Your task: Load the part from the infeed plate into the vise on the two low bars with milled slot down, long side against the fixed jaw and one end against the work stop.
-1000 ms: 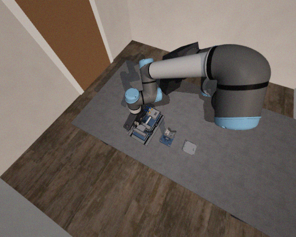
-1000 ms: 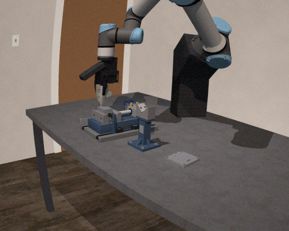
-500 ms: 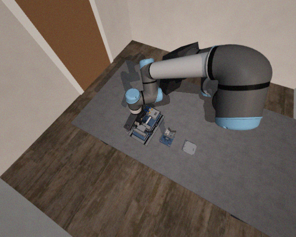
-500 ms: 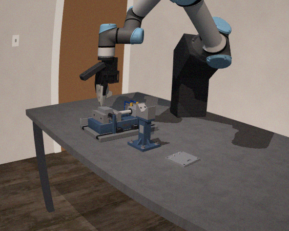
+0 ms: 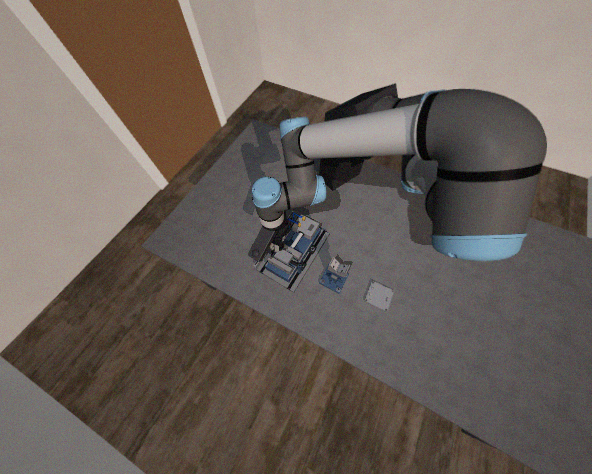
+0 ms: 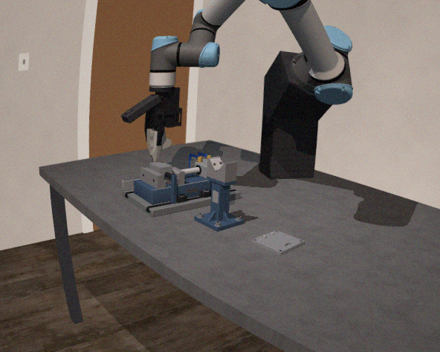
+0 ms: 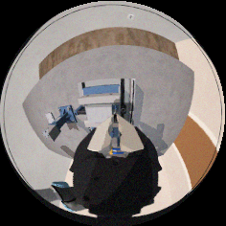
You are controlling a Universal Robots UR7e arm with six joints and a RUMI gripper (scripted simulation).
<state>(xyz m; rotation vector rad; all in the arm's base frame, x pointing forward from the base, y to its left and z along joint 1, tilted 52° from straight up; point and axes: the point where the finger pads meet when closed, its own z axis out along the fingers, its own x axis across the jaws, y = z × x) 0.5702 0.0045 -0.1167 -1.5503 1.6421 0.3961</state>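
The grey part (image 5: 286,254) (image 6: 160,166) (image 7: 98,115) lies in the open vise, its long side beside the fixed jaw (image 6: 151,177) (image 7: 101,100). Its top stands slightly above that jaw. Any small gap there cannot be told. The slot is not visible; the underside and the bars are hidden. The moving jaw (image 6: 179,176) is on the cylinder rod (image 6: 191,171). Contact with the work stop cannot be made out. My gripper (image 6: 154,160) (image 7: 115,114) is shut and empty, pointing down, its tips close to the part's end away from the V-block.
The V-block (image 5: 339,266) (image 6: 223,172) stands on a blue pedestal (image 6: 219,202) beside the vise. The infeed plate (image 5: 378,294) (image 6: 279,241) lies beyond it, with no part on it. Blue air lines and yellow fittings (image 6: 199,159) are at the cylinder end.
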